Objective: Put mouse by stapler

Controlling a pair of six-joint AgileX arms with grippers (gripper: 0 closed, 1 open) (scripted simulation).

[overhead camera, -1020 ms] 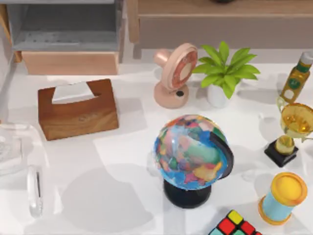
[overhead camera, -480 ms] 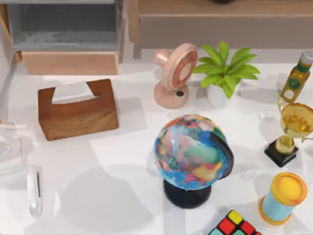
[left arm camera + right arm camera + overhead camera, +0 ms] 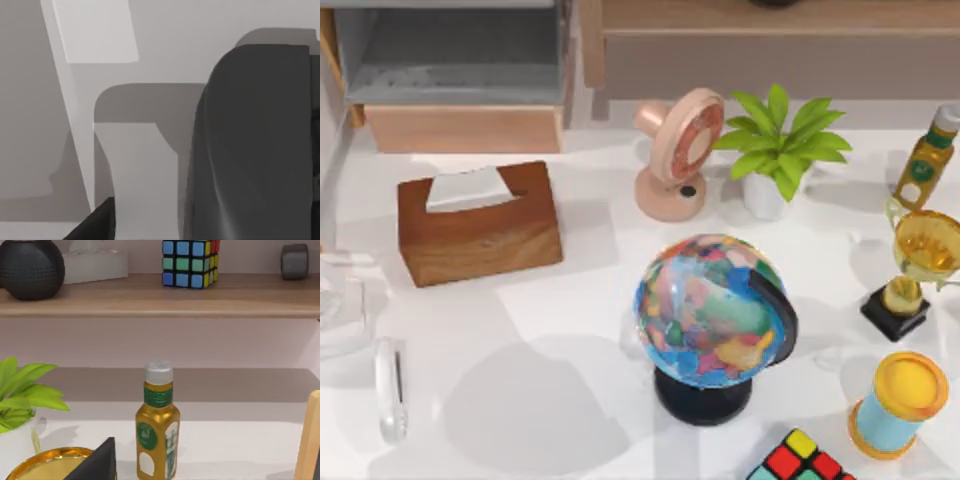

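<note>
Stapler (image 3: pixel 390 390): lies flat near the table's (image 3: pixel 570 330) left edge, below the tissue box (image 3: pixel 480 222). Globe (image 3: pixel 712 312) stands centre. Right wrist view adds a shelf with 1 cube (image 3: pixel 191 262). Both grippers: finger state cannot be told; left wrist view shows perhaps table and shadow.

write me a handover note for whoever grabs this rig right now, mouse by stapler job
Left hand: its camera faces pale grey surfaces; open or shut unreadable.
Right hand: at the table's right, facing the gold bottle with the green label; grip unreadable too.
The slim glossy white-translucent stapler lies near the table's left edge, in front of the wooden tissue box.
A clear glossy shape just behind the stapler may be the mouse; not certain.
Done: placement cannot be confirmed.
Left: check that the mouse sits beside the stapler, then park both arms.
</note>
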